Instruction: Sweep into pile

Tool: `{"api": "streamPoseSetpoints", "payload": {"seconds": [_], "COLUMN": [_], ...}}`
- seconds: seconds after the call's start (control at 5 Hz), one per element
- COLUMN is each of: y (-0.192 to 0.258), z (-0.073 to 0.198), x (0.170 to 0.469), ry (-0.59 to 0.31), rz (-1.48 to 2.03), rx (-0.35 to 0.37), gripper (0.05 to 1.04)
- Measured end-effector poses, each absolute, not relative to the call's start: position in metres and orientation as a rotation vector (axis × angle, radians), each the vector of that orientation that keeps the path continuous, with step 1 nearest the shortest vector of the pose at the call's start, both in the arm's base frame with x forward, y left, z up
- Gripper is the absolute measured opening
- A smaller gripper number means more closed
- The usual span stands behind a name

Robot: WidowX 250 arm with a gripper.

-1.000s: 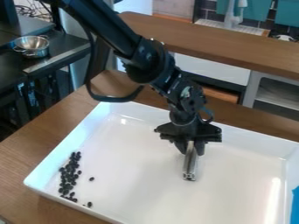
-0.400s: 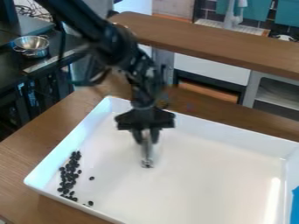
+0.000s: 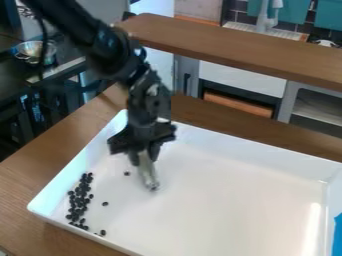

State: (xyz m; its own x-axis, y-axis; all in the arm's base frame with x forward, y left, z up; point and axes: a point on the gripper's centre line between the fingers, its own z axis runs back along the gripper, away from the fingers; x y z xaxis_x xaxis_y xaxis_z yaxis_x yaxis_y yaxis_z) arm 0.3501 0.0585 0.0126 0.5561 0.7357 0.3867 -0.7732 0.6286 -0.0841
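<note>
Metal bar point(image 3: 148, 175) gripped over white tray point(image 3: 267, 165)

The bar is clasped by the gripper point(image 3: 144, 157) a little left of the tray's centre, with its end pointed down and slightly tilted. Most of the black beads point(image 3: 79, 202) are gathered in a loose, elongated pile along the tray's left side. Three strays are seen: one point(image 3: 127, 173) left of the bar, two point(image 3: 105, 204) right of the pile.
</note>
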Motion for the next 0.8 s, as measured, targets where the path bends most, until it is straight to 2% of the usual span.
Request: {"api": "streamPoseSetpoints", "payload": {"seconds": [0.2,0.4,0.6,0.8], "y": [0.060,0.055,0.031,0.005], "z": [0.005,0.009,0.033,0.058], "x": [0.310,0.288,0.307,0.346], "ry": [-0.378,-0.383,-0.427,-0.453], "rz": [0.876,0.815,0.805,0.871], "rx": [0.146,0.123,-0.021,-0.111], "gripper": [0.351,0.351,0.351,0.351]}}
